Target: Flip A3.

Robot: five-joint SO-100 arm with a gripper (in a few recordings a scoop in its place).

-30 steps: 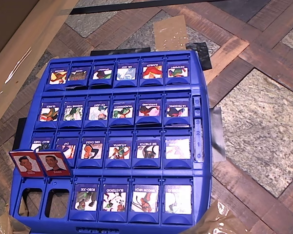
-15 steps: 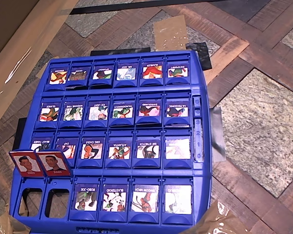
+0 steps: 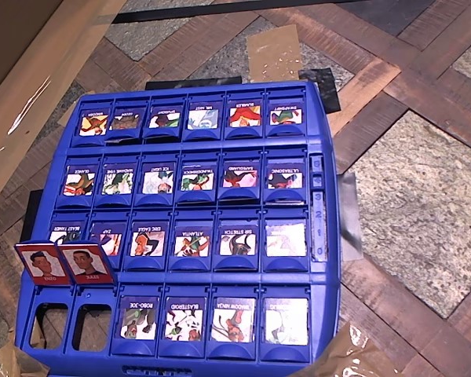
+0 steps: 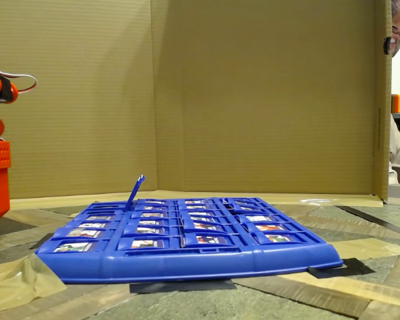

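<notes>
while the board lies flat on the tabletop, a3: down flat, blasteroid face up, bottom row, third from left in the overhead view
neighbours: robo-joe tile just left; two red tiles upright at that row's left end
claw: cannot tell if spread or pressed together

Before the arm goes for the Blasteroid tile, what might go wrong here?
The Blasteroid tile lies flat between the Robo-Joe tile and a similar neighbour, so the wrong flap could be lifted. The two raised red tiles stand close by and could be knocked down. The board may shift if pried.
</notes>
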